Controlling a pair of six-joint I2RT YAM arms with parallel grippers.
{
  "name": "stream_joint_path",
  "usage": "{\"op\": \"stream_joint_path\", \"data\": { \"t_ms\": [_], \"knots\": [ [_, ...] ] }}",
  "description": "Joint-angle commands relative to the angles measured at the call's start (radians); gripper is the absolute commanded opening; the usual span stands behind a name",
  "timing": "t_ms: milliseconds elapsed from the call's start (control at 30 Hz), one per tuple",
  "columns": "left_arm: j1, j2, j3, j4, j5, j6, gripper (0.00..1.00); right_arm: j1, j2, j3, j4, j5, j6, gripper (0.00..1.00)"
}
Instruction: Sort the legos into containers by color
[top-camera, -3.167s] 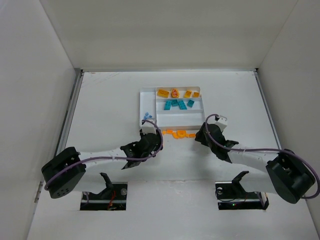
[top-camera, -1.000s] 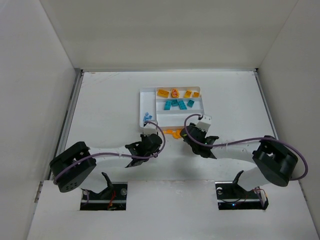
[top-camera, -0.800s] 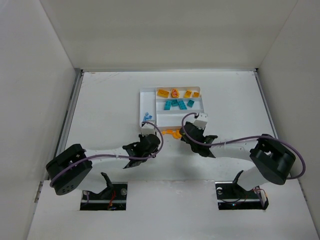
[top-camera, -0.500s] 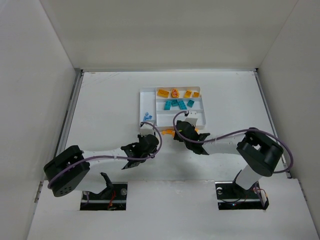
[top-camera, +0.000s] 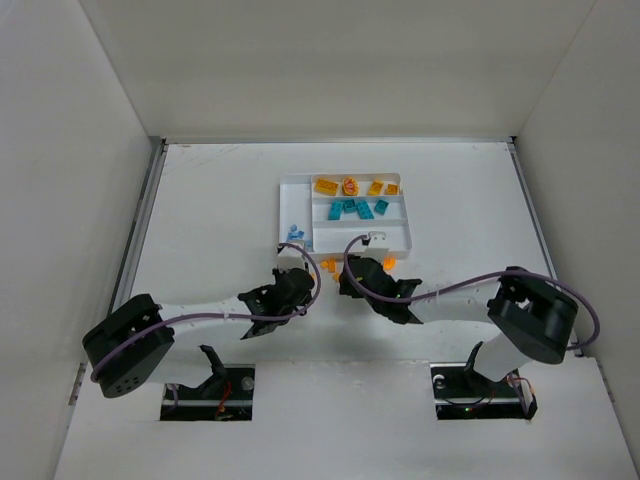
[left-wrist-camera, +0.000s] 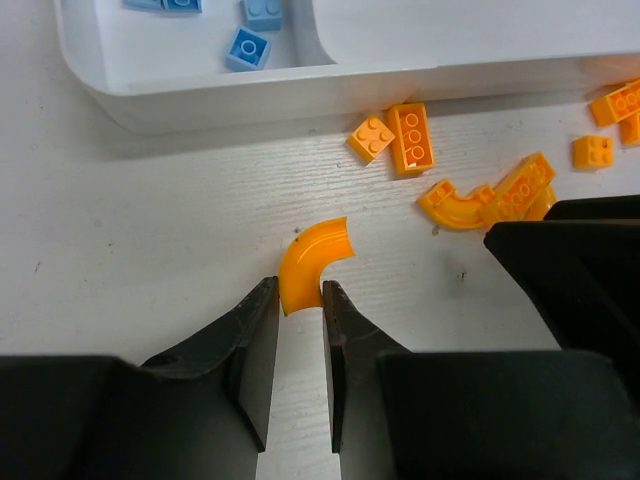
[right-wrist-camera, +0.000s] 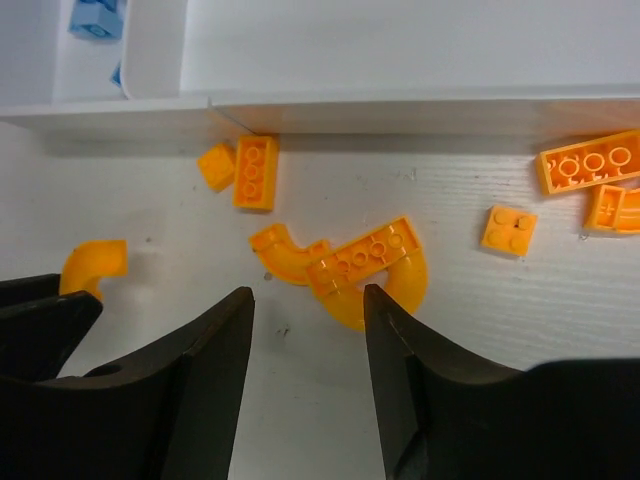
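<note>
Two arms meet low over the white table (top-camera: 200, 220), just in front of the white tray (top-camera: 296, 184), and we see little room between them. In the left wrist view the dark bulk of the right gripper (right-wrist-camera: 308, 300) fills the lower right corner, close beside the left gripper (left-wrist-camera: 298, 298). The tray's near wall stands between the loose pieces and the compartments. Inside, yellow-orange bricks (top-camera: 350, 186) lie in the far long section, teal bricks (top-camera: 352, 208) in the section next to it, and light blue bricks (left-wrist-camera: 248, 48) in the narrow side section on the left

The left jaws stand narrow and pinch one end of a curved orange piece (left-wrist-camera: 318, 255), a smooth, glossy quarter-bend; we cannot tell whether it rests on the table or is lifted. The right jaws stand apart with nothing between them, just short of a heap of loose orange pieces (right-wrist-camera: 365, 262). There a long studded brick lies tilted across a half-round plate, and a small bend touches its left end. Beyond, just beside the tray wall, a short orange brick (right-wrist-camera: 254, 172) lies touching a small square one (right-wrist-camera: 216, 165). Another square (right-wrist-camera: 508, 229) lies apart to the right, and two more orange bricks (right-wrist-camera: 590, 160) sit at that view's right edge
</note>
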Motion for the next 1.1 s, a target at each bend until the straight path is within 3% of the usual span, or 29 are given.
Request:
{"op": "stream_joint_path", "data": {
  "t_ms": [0,167,500,767,900,1067],
  "knots": [
    [0.002,-0.016,0.010,0.004,-0.005,0.012,0.13,-0.024,-0.069,-0.001,-0.020,0.052,0.013,0.55],
    [-0.003,-0.036,0.009,-0.009,-0.013,0.010,0.13,-0.077,-0.042,0.020,-0.014,0.051,-0.030,0.64],
    [0.010,-0.066,0.001,-0.020,-0.007,0.007,0.13,-0.051,0.046,0.063,0.014,0.015,-0.119,0.75],
    [0.036,-0.100,0.030,-0.026,0.021,0.012,0.13,-0.041,0.087,0.066,0.023,-0.029,-0.133,0.75],
    [0.043,-0.112,0.050,-0.032,0.024,0.015,0.13,-0.035,0.103,0.062,0.034,-0.031,-0.132,0.68],
    [0.054,-0.111,0.095,-0.034,0.032,0.021,0.13,-0.035,0.097,0.051,0.035,-0.029,-0.124,0.49]
  ]
}}
